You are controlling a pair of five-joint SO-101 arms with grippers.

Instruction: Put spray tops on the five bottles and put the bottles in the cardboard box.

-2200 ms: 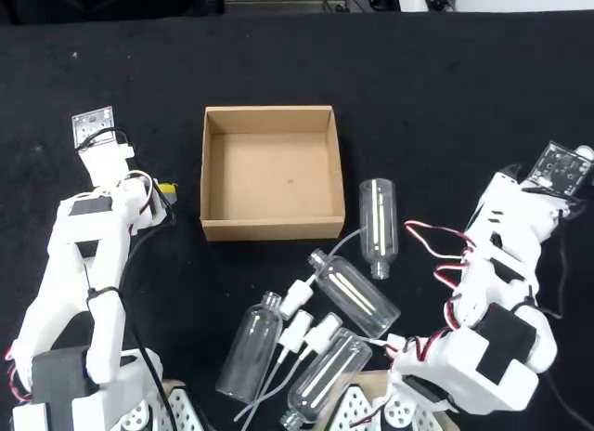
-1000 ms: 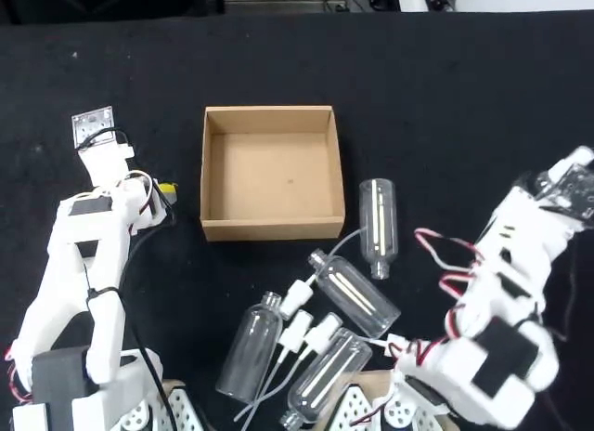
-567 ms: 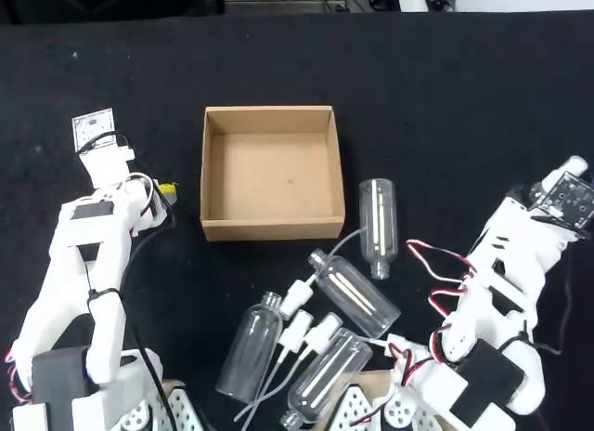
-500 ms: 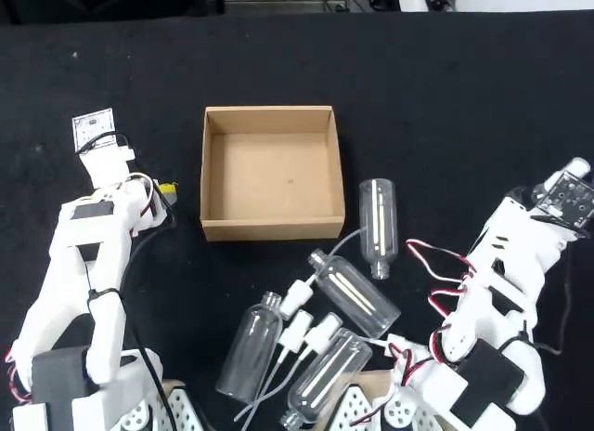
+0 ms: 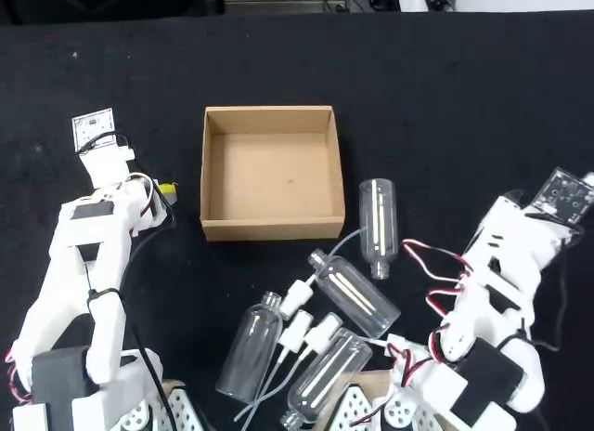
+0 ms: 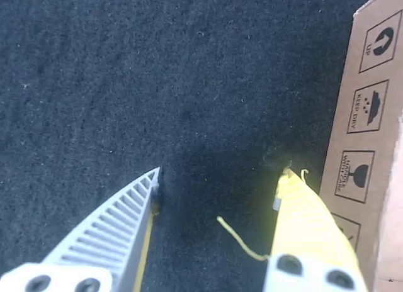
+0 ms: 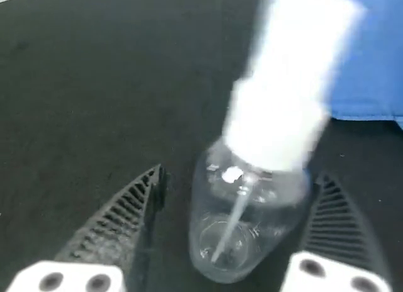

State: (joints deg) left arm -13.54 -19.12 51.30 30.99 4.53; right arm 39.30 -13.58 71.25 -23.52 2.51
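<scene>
Right arm (image 5: 506, 264) shifted; right pincer (image 7: 240, 175) released around a bottle (image 7: 252, 241), left pincer (image 6: 221, 172) still part open.

The cardboard box (image 5: 269, 229) sits on the counter (image 5: 464, 87), left of centre. The left arm (image 5: 88, 254) is to its left, its jaws spread over the counter just beside the box's left wall. Just right of the box's near right corner lies the first bottle (image 5: 378, 217), neck toward the near edge. In front of the box three more lie clustered: the slanted bottle (image 5: 357, 296) in the middle, the left bottle (image 5: 251, 347) beside it, and the nearest bottle (image 5: 327, 368). The loose spray tops (image 5: 297, 331) lie among them. The right arm (image 5: 506, 282) is at the right, well apart from the box; between its spread jaws sits the fifth bottle (image 7: 252, 235), with a fitted spray top (image 7: 283, 116) on its neck
</scene>
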